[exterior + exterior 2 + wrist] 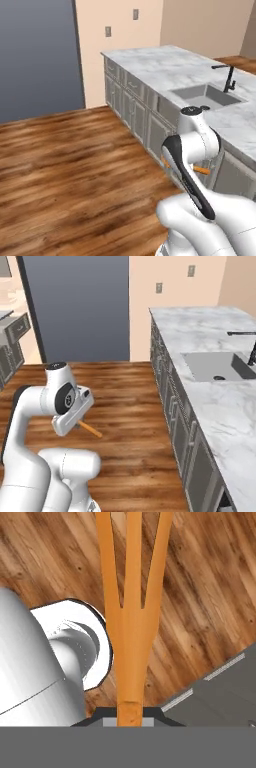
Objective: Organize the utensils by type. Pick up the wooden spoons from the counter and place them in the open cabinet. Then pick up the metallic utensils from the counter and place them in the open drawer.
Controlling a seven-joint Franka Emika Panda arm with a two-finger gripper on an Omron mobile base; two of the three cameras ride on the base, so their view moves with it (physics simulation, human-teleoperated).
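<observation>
My gripper (131, 712) is shut on the handle of an orange-brown fork-shaped utensil, one of the wooden spoons. Its three prongs point away from the hand over the wooden floor. From the right base view the fork (91, 429) sticks out to the right and slightly down from the gripper (76, 424), low beside the arm. In the left base view an orange stretch of the fork (201, 170) shows behind the forearm, in front of the base units. The white marble counter (160, 65) runs along the right and carries no utensils in the part I see.
A sink (207, 95) with a black faucet (229, 77) is set in the counter (215, 401). Grey base units (127, 100) line its front. A dark grey panel (80, 306) stands at the back. A pulled-out grey drawer front (15, 328) juts at far left. Wooden floor (75, 165) lies open.
</observation>
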